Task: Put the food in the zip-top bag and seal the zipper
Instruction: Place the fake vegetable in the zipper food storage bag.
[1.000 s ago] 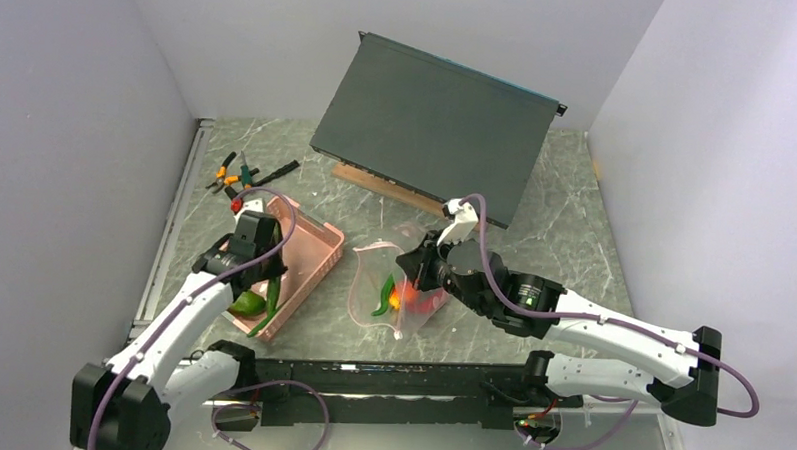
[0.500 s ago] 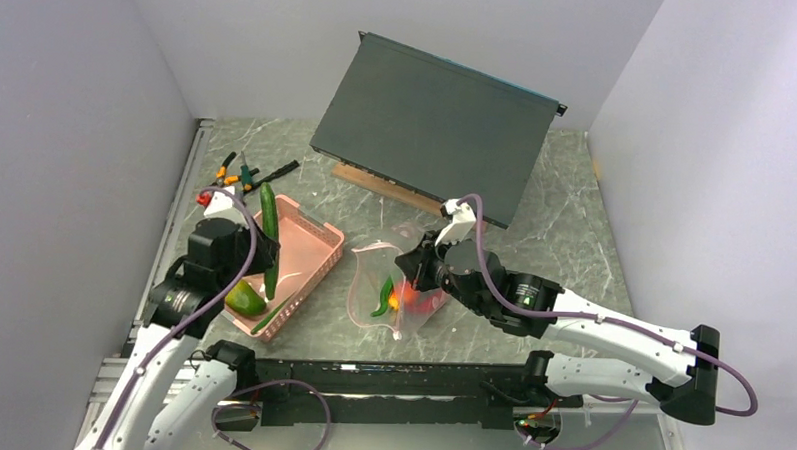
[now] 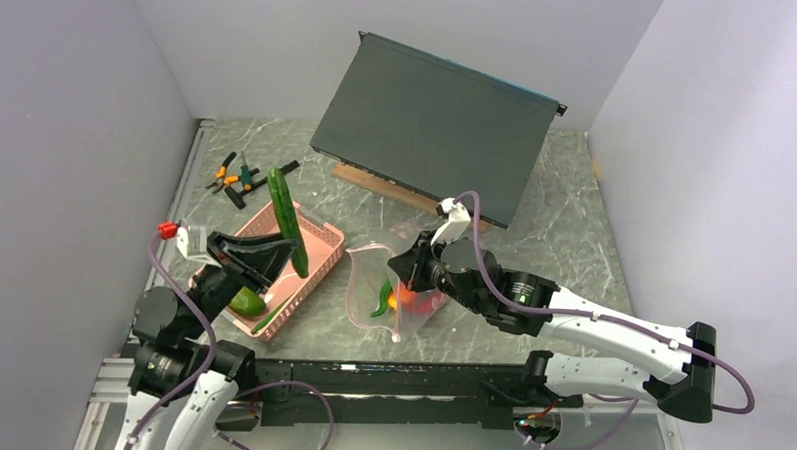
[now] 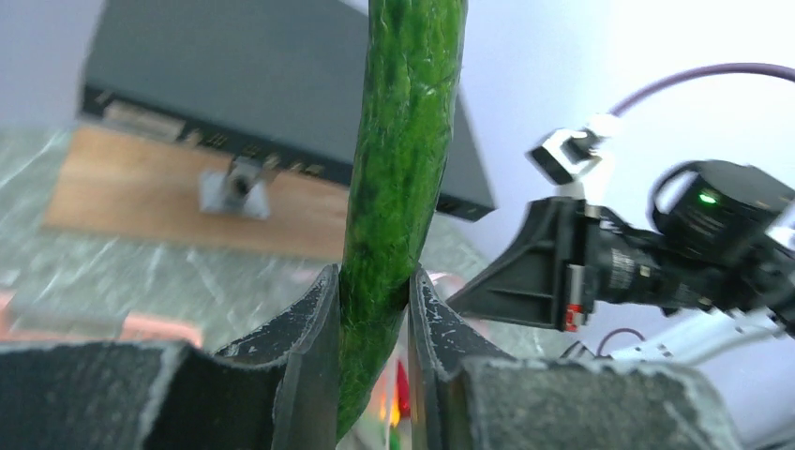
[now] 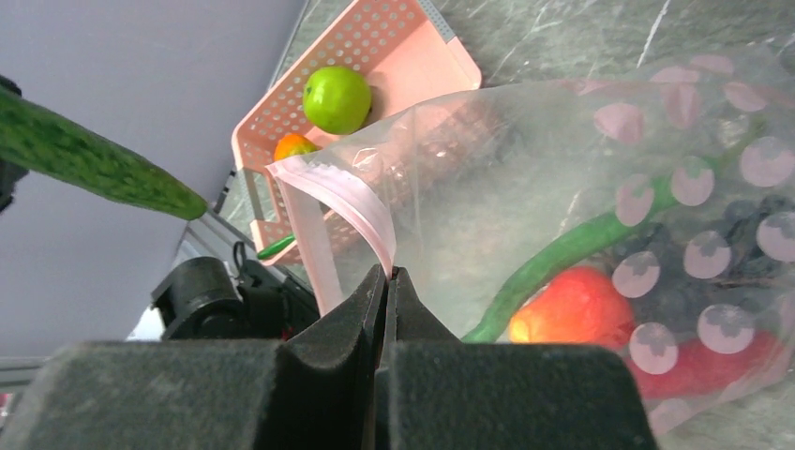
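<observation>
The grey counter point(image 3: 574, 231) lies under both arms. A big dark flat box point(image 3: 433, 121) leans at the back, far past both end effectors. A brown wood board point(image 3: 386, 187) lies at its foot.

The pink basket point(image 3: 322, 250) sits on the counter, right under the left end effector point(image 4: 373, 277). The zip-top bag point(image 5: 525, 187) is on the counter between the basket and the right end effector point(image 5: 386, 277), and its mouth faces the basket.

The left end effector is up in the air and squeezes a long green cucumber point(image 4: 408, 141) near its low end. Its two fingers point(image 4: 314, 319) are close together, one on each side. The cucumber sticks up and leans away from the arm.

The right end effector is pinched tight on the pink zipper point(image 5: 328, 202) and holds that edge of the bag up.

A curved green pepper point(image 5: 572, 248), a red-orange piece point(image 5: 577, 305) and a red piece point(image 5: 694, 366) lie inside the bag, just past the right end effector.

A green apple point(image 5: 337, 98) and an orange mango point(image 5: 293, 145) sit in the basket, below the left end effector.

The small pliers point(image 3: 231, 174) lie on the counter beyond the left end effector, near the back corner.
</observation>
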